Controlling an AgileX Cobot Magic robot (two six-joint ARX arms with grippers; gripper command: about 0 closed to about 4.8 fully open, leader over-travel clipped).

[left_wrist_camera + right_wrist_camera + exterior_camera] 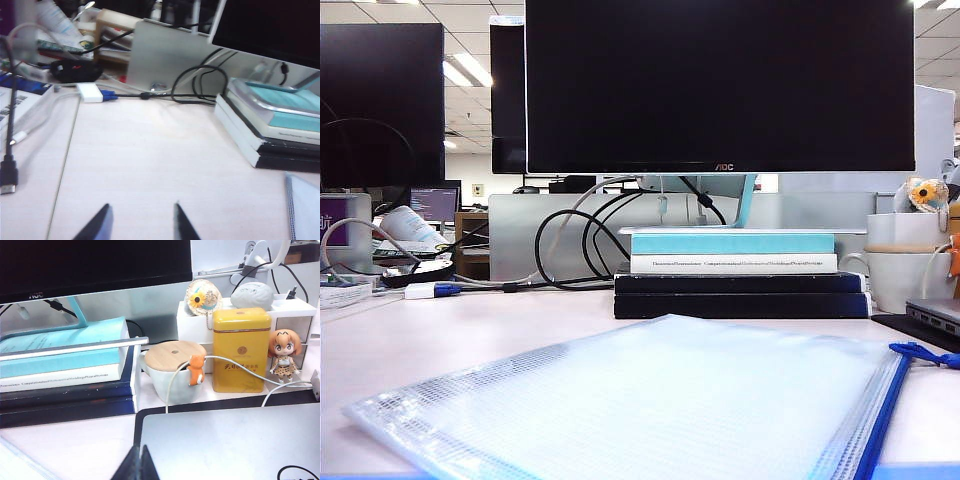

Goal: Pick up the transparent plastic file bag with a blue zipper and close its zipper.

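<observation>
The file bag (650,400) lies flat on the near part of the desk (450,335), in front of the pile of books (740,275), and its blue zipper (882,410) runs along its right edge with the little pull loop (923,353) at the far end. The left gripper (141,220) hangs over the bare desk to the left of the bag, holding nothing, with its fingers a little apart. The right gripper (136,465) hangs near a laptop (230,440) with its fingers closed, and I think they hold nothing, though only the tips show.
</observation>
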